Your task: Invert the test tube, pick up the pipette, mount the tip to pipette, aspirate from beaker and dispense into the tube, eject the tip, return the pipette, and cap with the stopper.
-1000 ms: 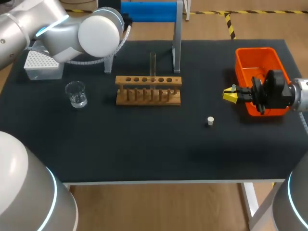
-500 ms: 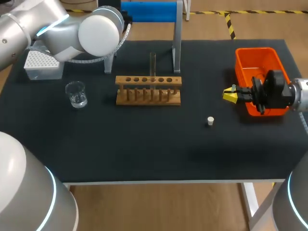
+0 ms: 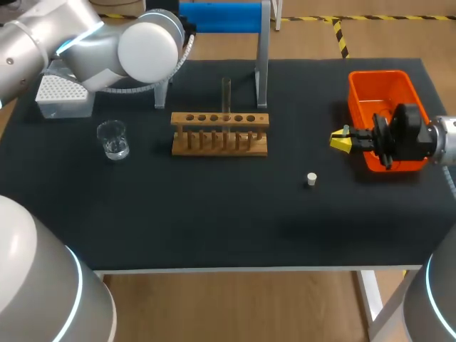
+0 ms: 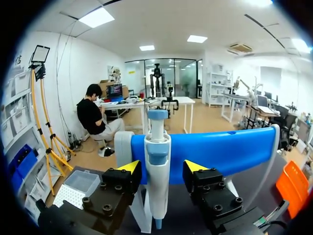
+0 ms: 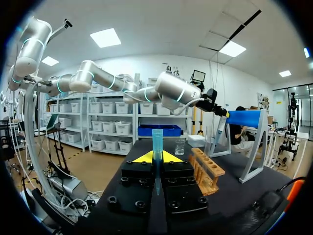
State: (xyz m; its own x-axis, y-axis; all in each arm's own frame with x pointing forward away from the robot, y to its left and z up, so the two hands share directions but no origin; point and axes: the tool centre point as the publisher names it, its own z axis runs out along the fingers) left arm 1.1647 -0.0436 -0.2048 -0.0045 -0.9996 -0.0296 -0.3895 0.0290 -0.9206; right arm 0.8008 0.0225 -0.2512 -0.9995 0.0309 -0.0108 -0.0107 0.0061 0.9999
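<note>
The pipette (image 4: 157,147) hangs upright on the blue bar of its stand (image 4: 220,149). My left gripper (image 4: 162,167) is open around it, one finger on each side with a small gap to the body. In the head view my left arm hides that gripper by the stand (image 3: 262,57). The test tube (image 3: 226,92) stands upright in the wooden rack (image 3: 219,134). A glass beaker (image 3: 112,139) and the tip box (image 3: 60,92) are at the left. The white stopper (image 3: 311,179) lies on the mat. My right gripper (image 3: 340,141) is beside the orange bin, shut on a blue pipette tip (image 5: 157,142).
The orange bin (image 3: 381,85) sits at the right edge, partly behind my right gripper. The rack (image 5: 208,171) and beaker (image 5: 180,146) lie ahead of the right gripper. The stand's metal legs rise behind the rack.
My left arm has shifted very slightly by the stand. The right arm and the things on the table have not moved.
</note>
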